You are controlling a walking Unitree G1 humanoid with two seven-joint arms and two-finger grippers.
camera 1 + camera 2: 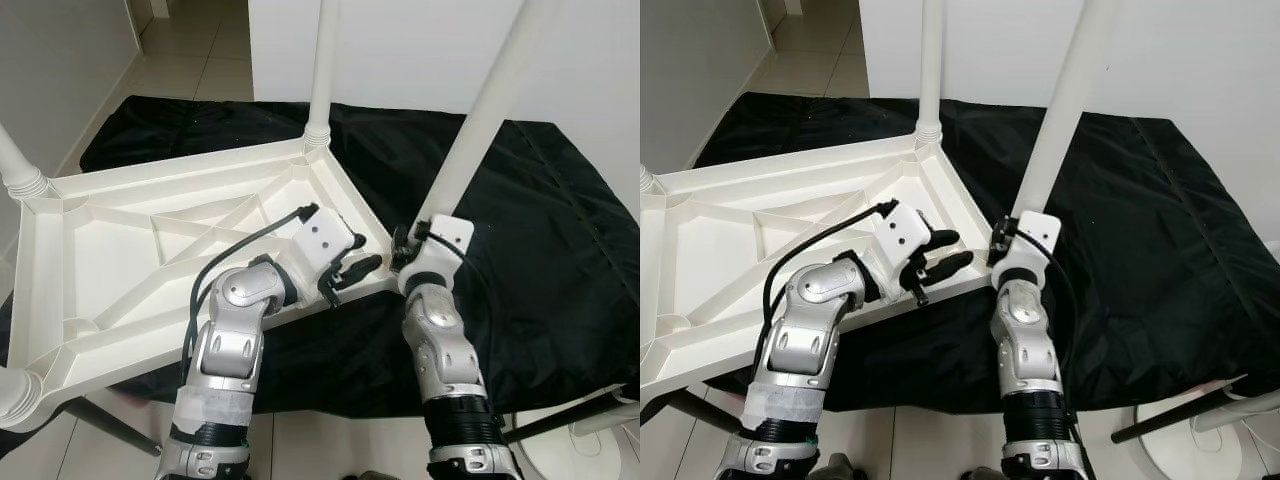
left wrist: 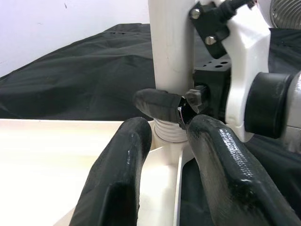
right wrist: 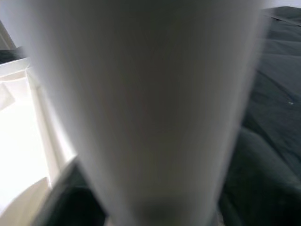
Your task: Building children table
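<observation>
1. Lying upside down on a black cloth [image 1: 540, 220] is the white plastic table top [image 1: 120, 260], its ribbed underside facing up and its legs rising from the corners.

2. The right gripper [image 1: 403, 252] is pressing against the base of the near leg [image 1: 480, 130] — this leg is leaning off to the right as it climbs, not standing straight. In the right wrist view the leg [image 3: 155, 103] is sitting so close to the camera that it is blurred, and I cannot tell whether those fingers are closed around it or just resting beside it.

3. The left gripper [image 1: 352, 268] is hovering just beside the same corner, over the rim of the table top. Its two black fingers [image 2: 117, 183] are standing apart with a narrow gap between them, and nothing is sitting in that gap.

4. Straight ahead of the left fingertips — very close — the threaded foot of the near leg [image 2: 170, 56] is sitting in its corner socket, and one black finger of the right gripper [image 2: 157, 104] is lying across it.

5. The far leg [image 1: 322, 70] is standing upright in the corner well beyond both sets of fingers, and another leg [image 1: 18, 170] is showing at the left corner.

6. The cloth is spreading over a raised work table on a pale tiled floor [image 1: 190, 60], with a white wall [image 1: 420, 50] behind.
</observation>
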